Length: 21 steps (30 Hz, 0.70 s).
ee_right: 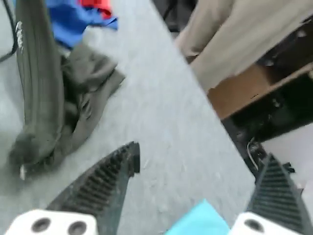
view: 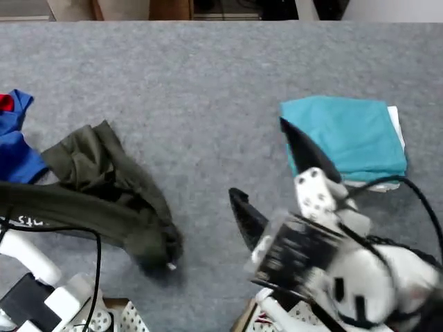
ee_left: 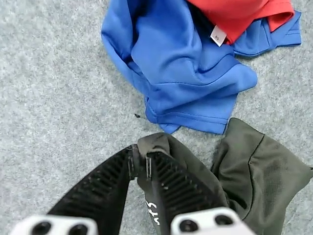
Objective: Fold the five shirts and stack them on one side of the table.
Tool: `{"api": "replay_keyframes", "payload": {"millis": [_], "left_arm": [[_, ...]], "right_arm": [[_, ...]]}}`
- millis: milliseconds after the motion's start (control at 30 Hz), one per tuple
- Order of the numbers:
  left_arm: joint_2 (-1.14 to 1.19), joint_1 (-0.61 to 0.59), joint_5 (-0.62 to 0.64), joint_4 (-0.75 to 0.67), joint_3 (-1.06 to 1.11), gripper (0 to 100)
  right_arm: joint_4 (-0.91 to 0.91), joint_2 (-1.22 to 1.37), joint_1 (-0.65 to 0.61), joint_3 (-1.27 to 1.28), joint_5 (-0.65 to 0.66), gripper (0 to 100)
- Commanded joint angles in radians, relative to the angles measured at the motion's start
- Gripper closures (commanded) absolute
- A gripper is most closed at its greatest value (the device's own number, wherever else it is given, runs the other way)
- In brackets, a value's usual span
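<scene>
Grey tabletop, wood furniture behind, left end effector clamped on green shirt, right end effector spread apart, left wrist view shows red shirt on blue shirt.

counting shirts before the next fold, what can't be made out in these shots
- High view: the crumpled blue shirt and the red shirt on it are cut by the left picture edge.
- High view: a white fabric edge shows beneath the folded teal shirt, which covers the rest.
- High view: the right gripper is blurred.
- Left wrist view: the dark olive shirt is bunched in the left gripper; sleeves and collar cannot be told.
</scene>
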Motion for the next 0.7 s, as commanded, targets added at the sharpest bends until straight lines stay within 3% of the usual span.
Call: {"api": "replay_keyframes", "payload": {"millis": [0, 200, 433, 667], "left_arm": [[-0.002, 0.023, -0.009, -0.009, -0.003, 98], [-0.004, 0.066, -0.009, 0.025, -0.008, 98], [-0.015, 0.104, -0.011, 0.077, -0.002, 98], [-0.015, 0.112, -0.055, 0.078, 0.005, 98]], "right_arm": [[0.011, 0.022, -0.002, -0.031, -0.051, 62.4], [-0.051, 0.231, -0.005, 0.111, -0.051, 62.4], [-0.33, 0.587, -0.007, 0.257, -0.094, 62.4], [-0.577, 1.021, -0.035, 0.237, -0.155, 62.4]]}}
